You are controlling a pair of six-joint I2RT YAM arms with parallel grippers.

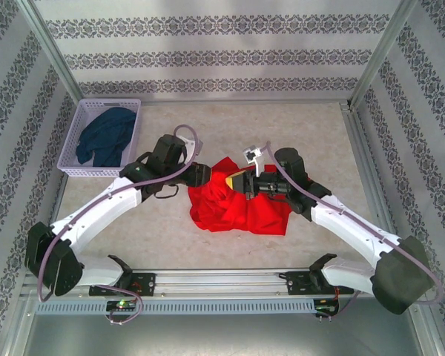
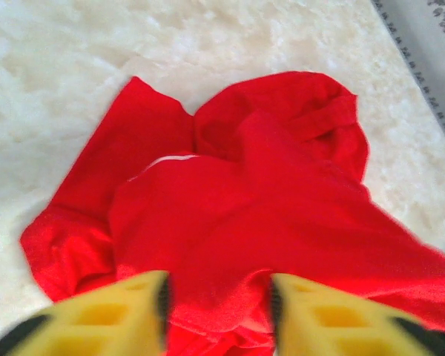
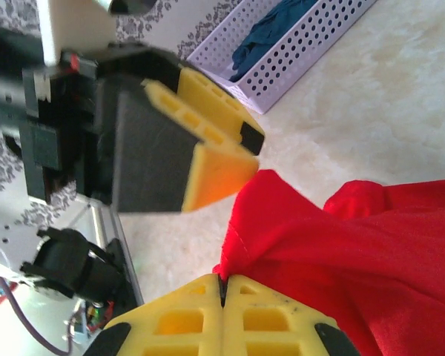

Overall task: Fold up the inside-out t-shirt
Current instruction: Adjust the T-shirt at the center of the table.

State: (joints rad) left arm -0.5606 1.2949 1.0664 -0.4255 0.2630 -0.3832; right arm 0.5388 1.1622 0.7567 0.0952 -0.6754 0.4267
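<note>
The inside-out t-shirt [image 1: 241, 208] lies crumpled, plain red, in the middle of the table. In the left wrist view the t-shirt [image 2: 230, 200] spreads out ahead with a sleeve and a seam line showing. My left gripper [image 2: 219, 300] stands open over its near edge, and loose cloth lies between the yellow fingers [image 2: 119, 315]. My right gripper [image 3: 222, 285] is shut on a hemmed edge of the t-shirt [image 3: 341, 245] and pulls it up into a peak. Seen from above, the left gripper [image 1: 208, 178] and right gripper [image 1: 231, 182] face each other closely over the shirt's far left part.
A light purple perforated basket [image 1: 74, 141] stands at the far left of the table with a dark navy garment [image 1: 107, 135] inside. The left gripper's fingers [image 3: 215, 148] hang just above and left of the raised cloth. The arm bases and a rail run along the near edge.
</note>
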